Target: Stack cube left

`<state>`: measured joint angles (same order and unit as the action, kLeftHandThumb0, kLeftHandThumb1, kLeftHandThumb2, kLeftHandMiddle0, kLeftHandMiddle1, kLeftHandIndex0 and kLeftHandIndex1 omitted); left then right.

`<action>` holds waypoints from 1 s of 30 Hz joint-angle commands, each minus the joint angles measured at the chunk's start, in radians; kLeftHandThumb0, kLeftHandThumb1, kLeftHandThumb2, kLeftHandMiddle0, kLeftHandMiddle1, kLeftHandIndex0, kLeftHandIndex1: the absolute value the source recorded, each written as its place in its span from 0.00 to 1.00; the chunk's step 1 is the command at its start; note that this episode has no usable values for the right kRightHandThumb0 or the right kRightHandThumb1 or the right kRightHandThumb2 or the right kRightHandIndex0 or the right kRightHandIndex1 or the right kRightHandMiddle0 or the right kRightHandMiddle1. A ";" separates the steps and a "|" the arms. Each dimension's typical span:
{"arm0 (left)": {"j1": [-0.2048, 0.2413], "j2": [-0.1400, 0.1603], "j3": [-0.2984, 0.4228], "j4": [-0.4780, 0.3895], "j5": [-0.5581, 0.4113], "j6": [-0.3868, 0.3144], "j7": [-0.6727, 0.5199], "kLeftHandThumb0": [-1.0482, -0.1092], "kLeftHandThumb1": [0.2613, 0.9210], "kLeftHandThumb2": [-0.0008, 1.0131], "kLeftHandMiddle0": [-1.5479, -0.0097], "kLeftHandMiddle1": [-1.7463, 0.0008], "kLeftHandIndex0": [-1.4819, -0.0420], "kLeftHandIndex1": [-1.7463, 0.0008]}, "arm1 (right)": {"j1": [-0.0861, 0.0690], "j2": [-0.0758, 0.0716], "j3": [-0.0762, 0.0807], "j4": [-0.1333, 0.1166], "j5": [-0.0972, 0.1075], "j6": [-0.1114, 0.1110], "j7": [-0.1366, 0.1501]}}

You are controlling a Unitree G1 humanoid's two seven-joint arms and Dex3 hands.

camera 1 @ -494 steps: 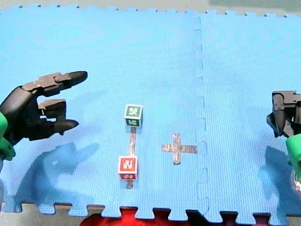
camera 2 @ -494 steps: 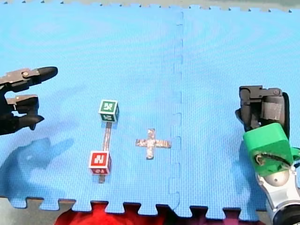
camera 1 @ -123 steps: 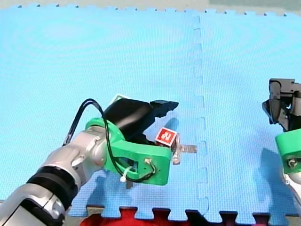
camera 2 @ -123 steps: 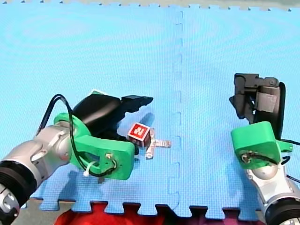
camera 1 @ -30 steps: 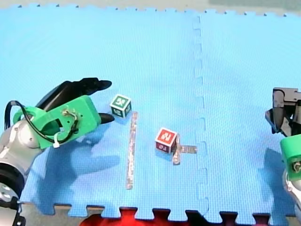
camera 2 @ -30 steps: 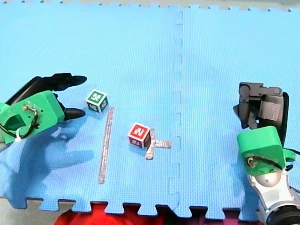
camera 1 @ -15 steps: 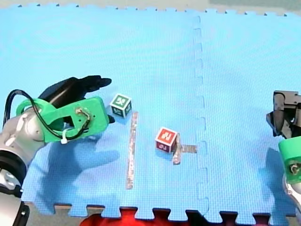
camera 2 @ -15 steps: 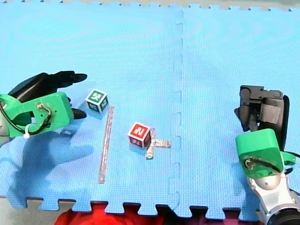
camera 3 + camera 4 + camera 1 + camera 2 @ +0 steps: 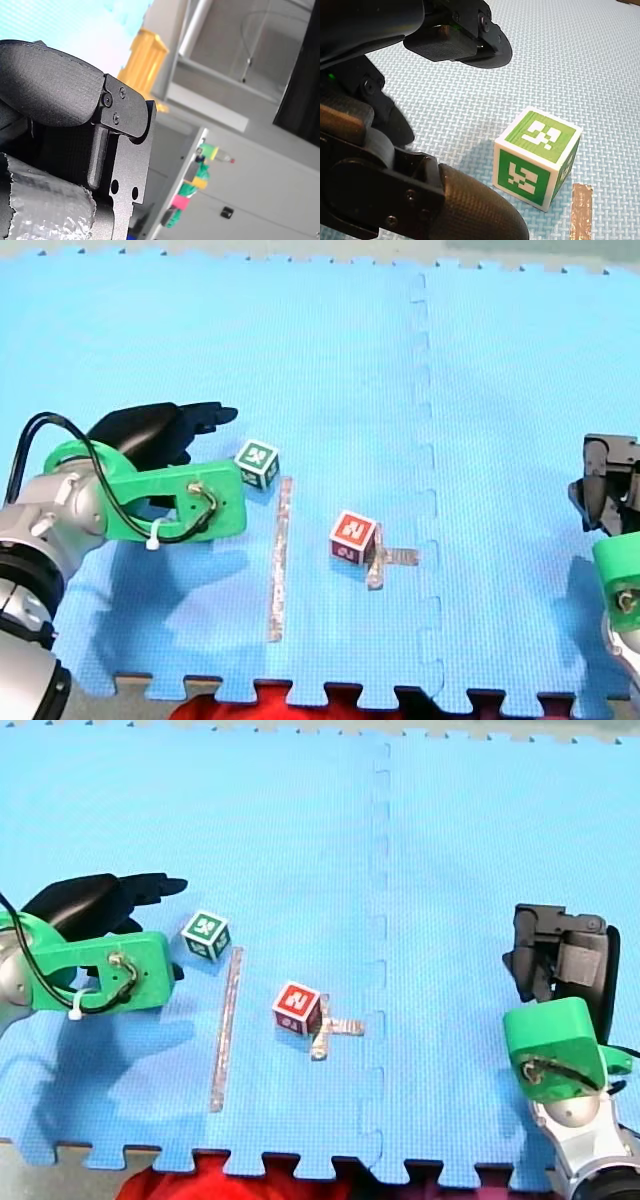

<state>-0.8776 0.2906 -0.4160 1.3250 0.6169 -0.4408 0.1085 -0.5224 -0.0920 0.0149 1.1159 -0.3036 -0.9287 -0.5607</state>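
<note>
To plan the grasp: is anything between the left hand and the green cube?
Nothing visible: only bare mat separates the left hand from the green cube. The right hand is at the mat's right edge.

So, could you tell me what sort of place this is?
Probably a robotics lab test area: a blue interlocking foam mat, a marker-tagged green cube and red cube, and a tape cross.
</note>
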 commanded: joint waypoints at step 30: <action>0.008 -0.049 0.024 0.008 -0.034 -0.055 0.081 0.50 0.67 0.00 0.47 0.00 0.53 0.95 | 0.027 -0.008 -0.006 -0.027 0.011 0.024 -0.007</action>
<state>-0.8740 0.2416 -0.3949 1.3299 0.5878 -0.4932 0.1850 -0.5006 -0.0930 0.0128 1.0947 -0.2982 -0.9048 -0.5692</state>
